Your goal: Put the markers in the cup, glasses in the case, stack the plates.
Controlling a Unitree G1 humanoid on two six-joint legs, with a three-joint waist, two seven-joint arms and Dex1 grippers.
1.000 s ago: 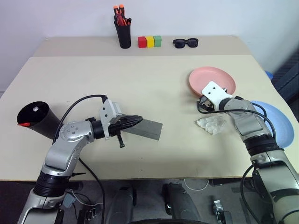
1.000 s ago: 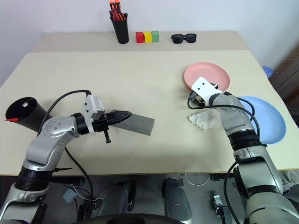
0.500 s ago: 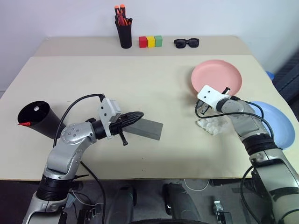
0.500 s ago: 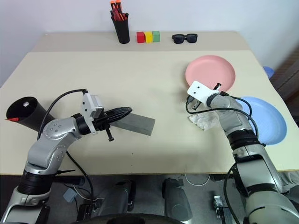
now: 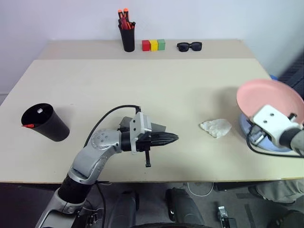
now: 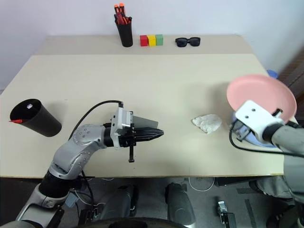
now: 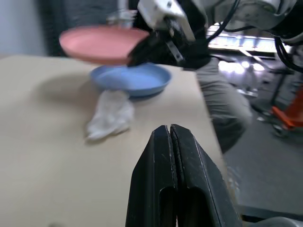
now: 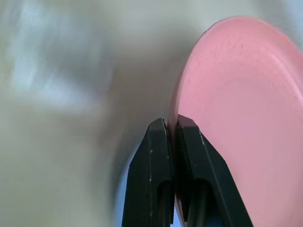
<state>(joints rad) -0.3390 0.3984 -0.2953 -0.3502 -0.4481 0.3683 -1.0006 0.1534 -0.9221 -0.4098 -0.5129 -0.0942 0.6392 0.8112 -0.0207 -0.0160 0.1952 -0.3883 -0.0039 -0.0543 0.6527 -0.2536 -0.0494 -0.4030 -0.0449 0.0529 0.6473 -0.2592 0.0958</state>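
Nearly done: the right gripper (image 8: 171, 130), clamped on the rim of the pink plate (image 5: 270, 99), holds it just above the blue plate (image 7: 131, 80). Behind the empty, closed left gripper (image 5: 173, 138) lies the shut grey case (image 6: 142, 123); far behind, the black cup (image 5: 45, 121) holds markers.

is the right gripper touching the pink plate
Touching: the right wrist view shows the right gripper shut on the pink plate's rim.

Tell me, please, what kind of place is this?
Probably an office or lab set up for tabletop tidying trials: a plain beige table against a bare wall, with a pen holder, coloured blocks and plastic plates.
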